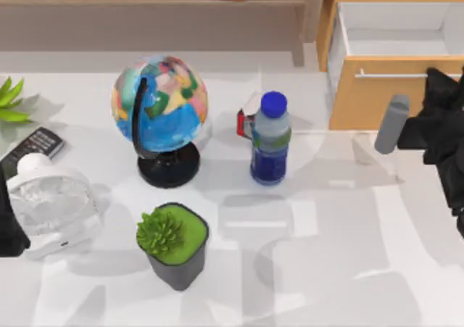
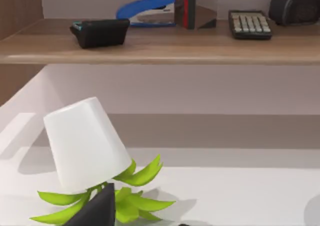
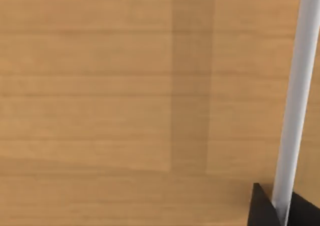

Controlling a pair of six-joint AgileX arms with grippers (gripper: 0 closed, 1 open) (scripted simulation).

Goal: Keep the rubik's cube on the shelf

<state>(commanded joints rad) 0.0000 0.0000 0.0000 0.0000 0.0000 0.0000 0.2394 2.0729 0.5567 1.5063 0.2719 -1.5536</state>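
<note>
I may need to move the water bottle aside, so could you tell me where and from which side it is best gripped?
Grip the water bottle across its round body below the blue cap, coming from the table's right: it stands upright, and the red-and-white box crowds its left.

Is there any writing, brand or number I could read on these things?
None can be read.
Water bottle: its label is a blur.
Calculator on the shelf: key marks too small.
Remote: buttons too small.
Globe: colour patches, no legible names.
</note>
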